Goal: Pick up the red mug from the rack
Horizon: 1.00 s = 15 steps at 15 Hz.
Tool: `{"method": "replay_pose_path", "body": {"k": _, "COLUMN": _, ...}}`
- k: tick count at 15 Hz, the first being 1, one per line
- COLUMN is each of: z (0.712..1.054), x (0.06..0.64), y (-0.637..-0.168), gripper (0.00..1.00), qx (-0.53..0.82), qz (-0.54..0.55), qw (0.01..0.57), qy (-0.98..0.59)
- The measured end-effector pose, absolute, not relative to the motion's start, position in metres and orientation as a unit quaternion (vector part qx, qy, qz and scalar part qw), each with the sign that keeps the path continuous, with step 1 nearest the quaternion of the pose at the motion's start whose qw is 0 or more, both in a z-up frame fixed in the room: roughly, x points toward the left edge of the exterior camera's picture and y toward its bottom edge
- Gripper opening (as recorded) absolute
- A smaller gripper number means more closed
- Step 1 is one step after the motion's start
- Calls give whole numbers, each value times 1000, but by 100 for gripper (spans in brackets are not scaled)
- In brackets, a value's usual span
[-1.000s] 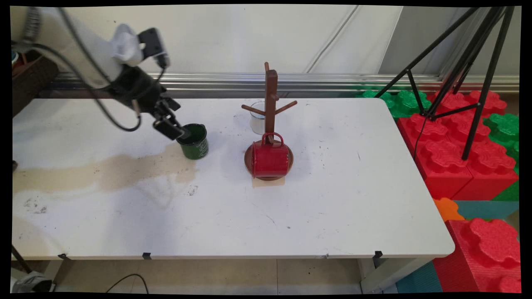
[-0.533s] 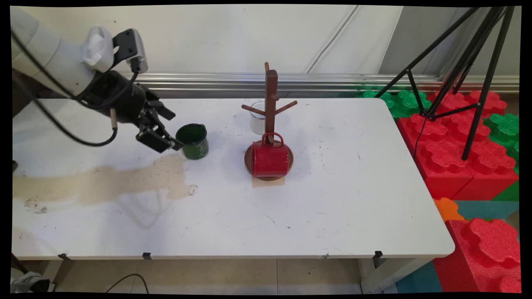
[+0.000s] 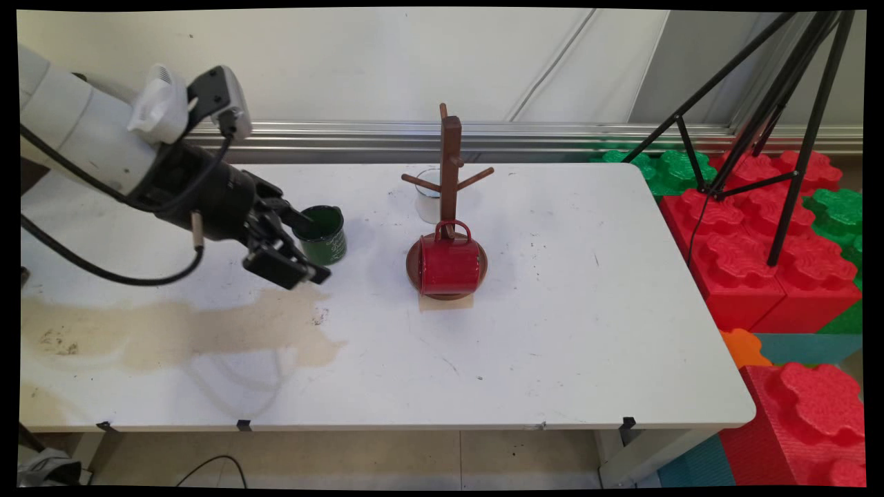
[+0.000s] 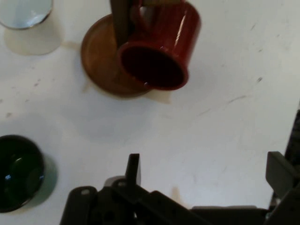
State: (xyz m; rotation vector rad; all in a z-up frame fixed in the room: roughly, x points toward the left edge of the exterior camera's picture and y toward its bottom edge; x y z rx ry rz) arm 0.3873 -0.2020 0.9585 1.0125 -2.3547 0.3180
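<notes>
Main view, end effector: your end effector [image 3: 302, 248] hangs low over the table [image 3: 552, 345], tilted toward the right, with its two fingers spread apart and nothing held between them.
Main view, green mug: the green mug [image 3: 322, 235] stands upright on the table just beside the end effector, at its far side; one finger lies in front of the mug's left rim and you cannot tell whether they touch.
Main view, mug tree: to the right you see the wooden mug tree [image 3: 449, 166] on its round base, well apart from the end effector.
Main view, red mug: the red mug [image 3: 447, 266] hangs sideways by its handle low on the tree, right over the base.
Main view, white cup: a white cup [image 3: 427, 196] stands behind the tree, partly hidden by the post.
Main view, shadow: the arm's tan shadow [image 3: 173, 328] spreads over the table's left part, just in front of the end effector.
Main view, surroundings: red and green foam blocks [image 3: 760, 235] and a black tripod [image 3: 780, 103] stand past the table's right end.
Hand view, end effector: the fingers [image 4: 133, 168] rise from the bottom edge, released and wide, with bare table between them.
Hand view, things: the green mug [image 4: 18, 171] sits at the lower left, outside the fingers; the red mug [image 4: 161, 47] and the tree's base [image 4: 98, 56] lie ahead at the top, the white cup [image 4: 28, 23] in the upper left corner.
</notes>
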Motion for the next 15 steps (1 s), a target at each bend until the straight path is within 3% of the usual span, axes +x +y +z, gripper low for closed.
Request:
{"method": "replay_pose_path", "body": {"k": 7, "z": 936, "x": 352, "y": -209, "gripper": 100, "qx": 405, "qz": 104, "qw": 319, "qy": -851}}
{"method": "replay_pose_path", "body": {"k": 15, "z": 898, "x": 328, "y": -234, "gripper": 100, "qx": 450, "qz": 101, "qw": 317, "qy": -829}}
